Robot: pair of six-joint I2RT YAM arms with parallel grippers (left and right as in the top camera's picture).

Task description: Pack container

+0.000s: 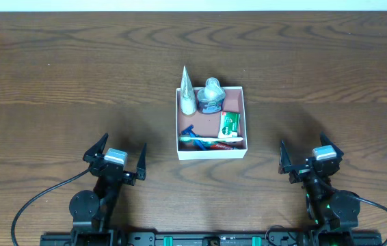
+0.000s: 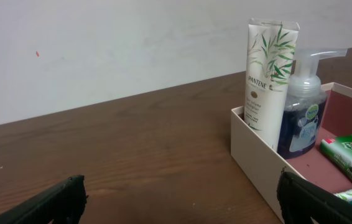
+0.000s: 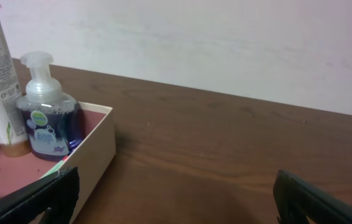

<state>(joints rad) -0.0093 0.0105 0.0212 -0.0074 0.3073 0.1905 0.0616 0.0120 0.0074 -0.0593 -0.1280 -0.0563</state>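
The container (image 1: 243, 119), a white-walled square box with a reddish-brown floor, sits at the table's middle. In it stand a white Pantene tube (image 1: 187, 91) and a blue soap pump bottle (image 1: 211, 96); a green toothpaste box (image 1: 230, 124), a blue razor (image 1: 189, 132) and a toothbrush (image 1: 210, 142) lie flat. The container also shows in the left wrist view (image 2: 250, 146) and in the right wrist view (image 3: 98, 146). My left gripper (image 1: 115, 159) is open and empty at the front left. My right gripper (image 1: 311, 157) is open and empty at the front right.
The table (image 1: 77, 82) is dark brown wood. A pale wall (image 2: 101, 43) stands behind its far edge. Cables (image 1: 36, 201) curve from both grippers outward to the front edge.
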